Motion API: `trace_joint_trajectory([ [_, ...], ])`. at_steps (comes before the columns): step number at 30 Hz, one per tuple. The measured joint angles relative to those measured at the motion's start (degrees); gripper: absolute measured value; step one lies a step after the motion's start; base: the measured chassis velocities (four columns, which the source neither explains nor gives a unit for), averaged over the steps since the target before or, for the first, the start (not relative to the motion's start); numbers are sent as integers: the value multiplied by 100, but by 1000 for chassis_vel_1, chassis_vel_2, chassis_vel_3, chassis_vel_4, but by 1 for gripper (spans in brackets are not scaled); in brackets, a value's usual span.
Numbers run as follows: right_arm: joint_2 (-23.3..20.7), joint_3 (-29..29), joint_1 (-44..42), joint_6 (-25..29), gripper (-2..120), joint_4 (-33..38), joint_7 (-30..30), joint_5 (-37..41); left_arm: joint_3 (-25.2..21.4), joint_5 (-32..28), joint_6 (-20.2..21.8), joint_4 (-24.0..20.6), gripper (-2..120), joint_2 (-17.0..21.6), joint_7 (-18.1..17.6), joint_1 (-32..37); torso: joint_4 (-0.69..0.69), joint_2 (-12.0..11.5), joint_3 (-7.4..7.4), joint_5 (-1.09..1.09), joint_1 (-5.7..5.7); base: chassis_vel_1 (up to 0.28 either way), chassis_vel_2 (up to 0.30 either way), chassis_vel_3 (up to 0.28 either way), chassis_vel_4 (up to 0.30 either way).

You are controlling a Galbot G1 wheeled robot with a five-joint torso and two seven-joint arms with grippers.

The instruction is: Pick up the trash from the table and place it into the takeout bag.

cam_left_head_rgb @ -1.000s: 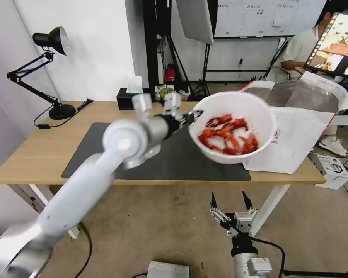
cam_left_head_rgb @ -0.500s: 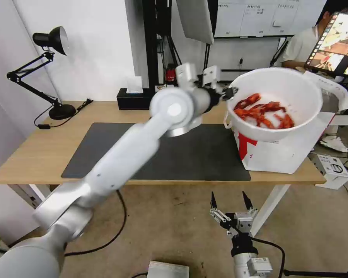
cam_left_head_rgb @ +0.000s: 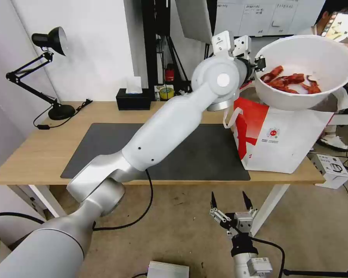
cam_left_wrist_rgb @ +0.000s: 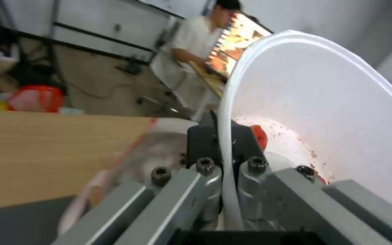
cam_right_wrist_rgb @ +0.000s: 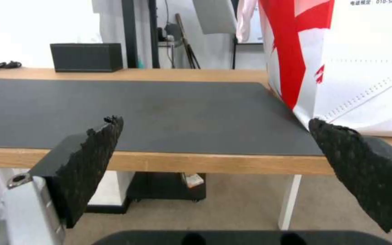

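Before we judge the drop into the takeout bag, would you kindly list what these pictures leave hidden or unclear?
- Head view: the takeout bag's opening and inside, hidden behind the bowl held above it by the left pincer.
- Left wrist view: the bowl's right rim, cut off by the frame edge.
- Left wrist view: most shells, hidden by the pincer's fingers.
- Right wrist view: the bag's top, cut off; the right pincer is open in front of the table edge.

White wall [cam_left_head_rgb: 96,46], black desk lamp [cam_left_head_rgb: 50,38], brownish floor [cam_left_head_rgb: 174,224], whiteboard [cam_left_head_rgb: 259,17]
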Motion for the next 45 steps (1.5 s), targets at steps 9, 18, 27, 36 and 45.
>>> trace_joint_trajectory([
  [9, 0, 1, 0, 0, 100, 0, 0, 0, 571, -146, -755, 357, 0, -1, -689, -328, -1, 0, 0, 0, 0, 0, 0, 0, 0],
  [18, 0, 1, 0, 0, 100, 0, 0, 0, 605, -505, -1090, 333, 0, -2, -1081, -466, -1, 0, 0, 0, 0, 0, 0, 0, 0],
  [27, 0, 1, 0, 0, 100, 0, 0, 0, 738, -384, -1286, 429, 0, -4, -1101, -451, -1, 0, 0, 0, 0, 0, 0, 0, 0],
  [36, 0, 1, 0, 0, 100, 0, 0, 0, 1006, 138, -1174, 487, 0, -5, -1095, -232, -1, 0, 0, 0, 0, 0, 0, 0, 0],
  [45, 0, 1, 0, 0, 100, 0, 0, 0, 1169, 368, -910, 336, 0, -1, -1096, -291, -1, 0, 0, 0, 0, 0, 0, 0, 0],
])
